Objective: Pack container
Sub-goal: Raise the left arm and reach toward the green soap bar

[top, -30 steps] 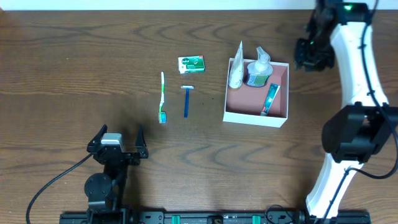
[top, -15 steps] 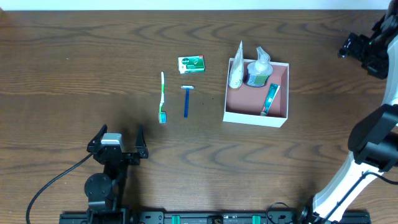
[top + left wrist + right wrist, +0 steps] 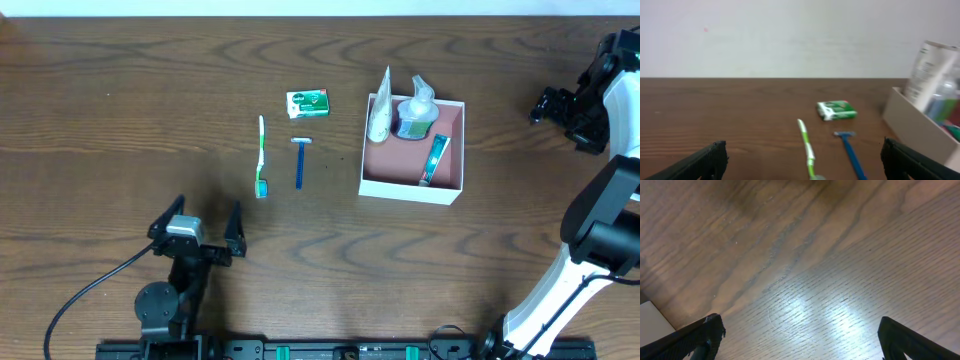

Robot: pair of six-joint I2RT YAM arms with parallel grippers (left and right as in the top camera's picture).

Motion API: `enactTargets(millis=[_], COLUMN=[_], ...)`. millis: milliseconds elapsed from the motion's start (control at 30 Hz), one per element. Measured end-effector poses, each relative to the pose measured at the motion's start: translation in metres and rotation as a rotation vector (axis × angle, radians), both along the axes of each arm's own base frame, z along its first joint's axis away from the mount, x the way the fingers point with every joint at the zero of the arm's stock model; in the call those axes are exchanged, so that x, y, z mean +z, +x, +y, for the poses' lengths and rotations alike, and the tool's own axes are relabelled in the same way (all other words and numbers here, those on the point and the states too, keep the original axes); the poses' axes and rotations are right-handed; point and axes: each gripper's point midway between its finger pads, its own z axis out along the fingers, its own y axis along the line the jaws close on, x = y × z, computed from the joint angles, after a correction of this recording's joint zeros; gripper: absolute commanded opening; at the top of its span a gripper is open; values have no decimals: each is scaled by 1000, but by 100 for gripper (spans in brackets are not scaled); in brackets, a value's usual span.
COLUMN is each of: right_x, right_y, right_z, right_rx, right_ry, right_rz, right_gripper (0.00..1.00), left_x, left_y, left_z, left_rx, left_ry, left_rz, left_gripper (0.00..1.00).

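Overhead: right gripper has swung out to the right edge of the brown wooden table, jaws wide, empty; left gripper gaping, empty; square white-walled, pink-lined container centre-right, toiletries inside | Left wrist: green toothbrush, blue razor and green-and-white soap packet lie outside | Right wrist: bare wood | Risk: flat, thin razor may slip a pinch.

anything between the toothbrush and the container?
Only the blue razor, lying parallel to the toothbrush and apart from the container; the overhead view shows it.
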Motion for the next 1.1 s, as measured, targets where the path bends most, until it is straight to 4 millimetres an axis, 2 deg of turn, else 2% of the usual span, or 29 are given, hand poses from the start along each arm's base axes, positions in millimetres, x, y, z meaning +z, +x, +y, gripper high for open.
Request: enactTargets(millis=[100, 167, 267, 333, 400, 500, 633, 800, 967, 1100], right_x=[0, 0, 0, 0, -1, -1, -1, -1, -1, -1], right_y=[0, 0, 0, 0, 0, 0, 0, 0, 0, 0], right_z=[0, 0, 0, -1, 0, 0, -1, 0, 0, 0], right_rx=[0, 0, -1, -1, -1, -1, -1, -1, -1, -1], right_ry=[0, 0, -1, -3, -2, -3, -3, -3, -3, -3], right_rz=[0, 0, 0, 2, 2, 2, 1, 2, 2, 2], right_gripper=[99, 99, 99, 99, 99, 99, 99, 99, 99, 99], left_x=[-13, -14, 5, 28, 49, 76, 73, 61, 84, 99], left_y=[0, 0, 5, 15, 29, 62, 94, 117, 149, 179], left_z=[-4, -4, -4, -7, -14, -29, -47, -73, -118, -146], left_rx=[-21, -19, -22, -44, -97, -201, -321, -388, -449, -440], left_ry=[-19, -34, -42, -37, -19, -13, -6, 77, 263, 378], left_rz=[103, 200, 340, 424, 487, 516, 574, 703, 730, 709], left_gripper=[98, 98, 98, 98, 98, 98, 98, 98, 98, 98])
